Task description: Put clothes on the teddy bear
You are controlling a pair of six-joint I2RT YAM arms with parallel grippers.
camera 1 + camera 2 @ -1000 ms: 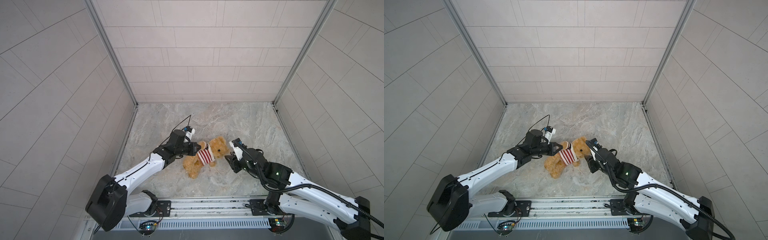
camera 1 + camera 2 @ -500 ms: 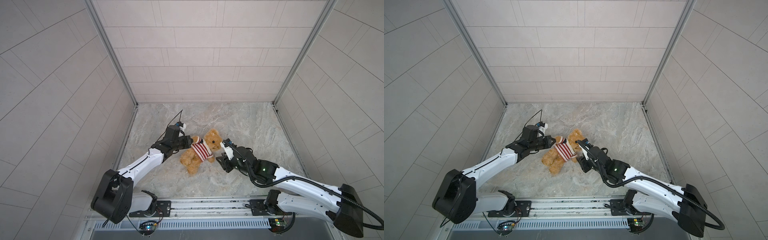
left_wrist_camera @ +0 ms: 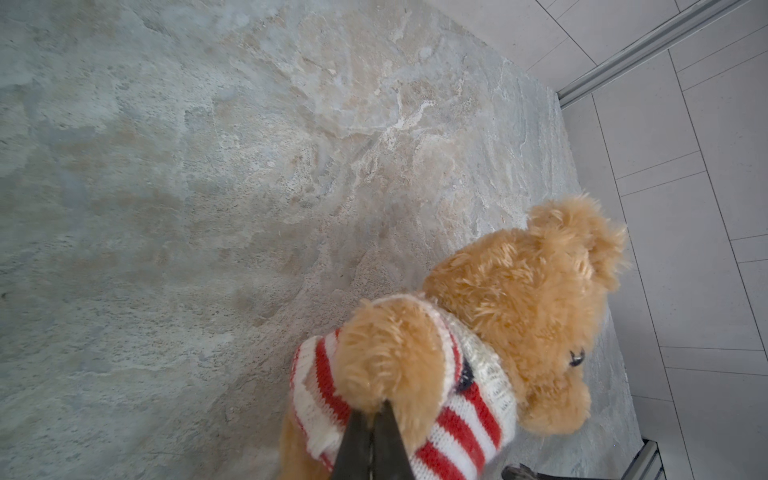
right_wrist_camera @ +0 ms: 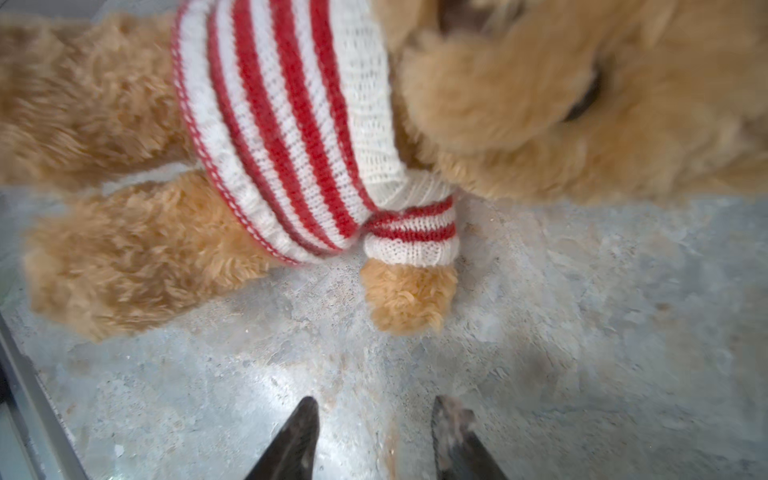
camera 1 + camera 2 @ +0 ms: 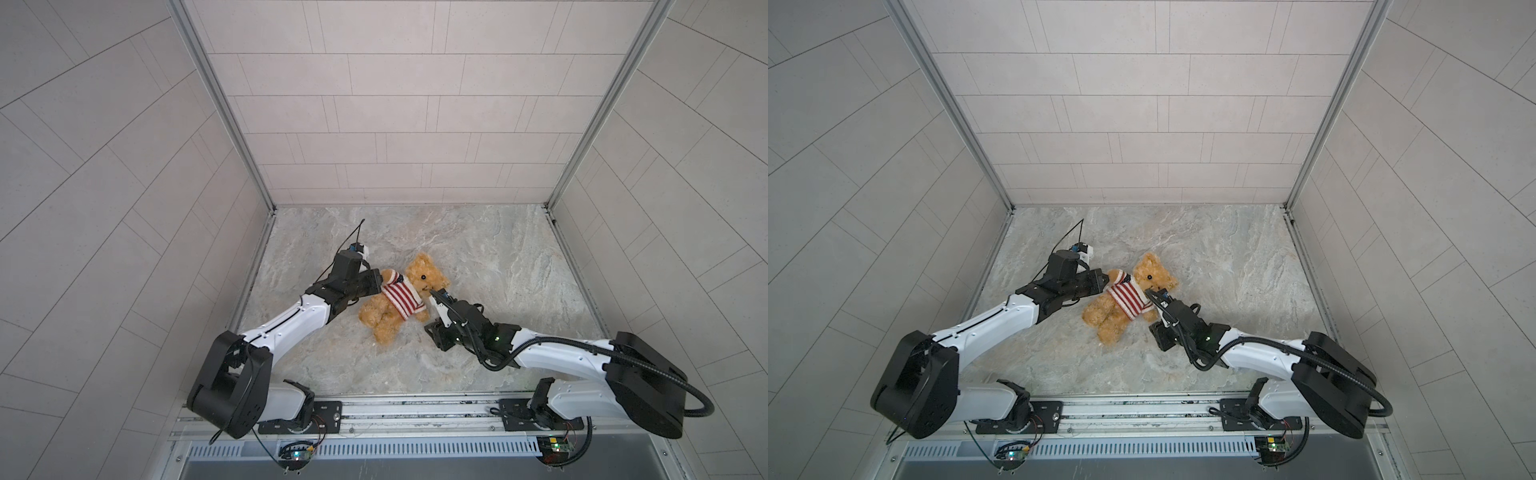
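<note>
Pinching one paw of the bear (image 5: 424, 276) in the left hand (image 3: 372, 409), likely as an anchor, with the right hand (image 4: 380, 409) spread, empty, the other sleeved paw just ahead.

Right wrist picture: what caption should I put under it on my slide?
Open right gripper faces the teddy bear, whose paw pokes from its red-and-white striped sweater sleeve.

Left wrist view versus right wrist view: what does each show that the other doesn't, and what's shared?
Only the left wrist view: the left gripper shut on one paw, an ear, the tiled wall. Only the right wrist view: the right gripper open above bare tabletop, short of the other paw, and the legs. Shared: teddy bear, striped sweater, tabletop.
</note>
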